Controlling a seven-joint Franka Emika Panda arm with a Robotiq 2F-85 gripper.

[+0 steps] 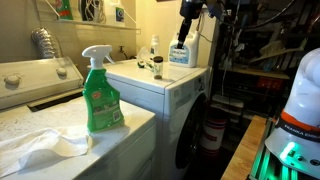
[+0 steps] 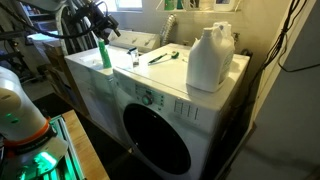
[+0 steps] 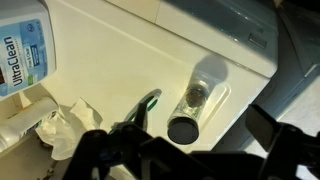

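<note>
Gripper (image 3: 208, 150): spread wide with nothing between the two dark fingers. It hangs above the washer top (image 3: 120, 40) and touches nothing.
Small glass jar (image 3: 196, 98): the nearest thing, at 12 o'clock from the gripper in the wrist view. It rests on the washer top with a dark round cap at its near end. It stands upright.
Green-handled tool (image 3: 147, 103): at 11 o'clock, flat on the top, just beside the jar but apart from it.
Crumpled white cloth (image 3: 65, 125): at 9 o'clock, against the small white bottle.
UltraClean jug (image 3: 20, 50): at 10 o'clock, upright, well apart from the jar.
Step in hand: by my reading, a hover over the jar, with no grasp made yet.
What a close-in would call for: a straight descent, with the fingers set either side of the jar's body and kept clear of the tool. Smooth round glass may slip or roll, so the squeeze should be centred.
Farther off: a green spray bottle (image 1: 100, 92) stands on the neighbouring machine (image 1: 40, 118). A second cloth (image 1: 40, 145) lies at 8 o'clock of it.
Count: one jar, one tool, one jug, one spray bottle, two cloths, two machines.
</note>
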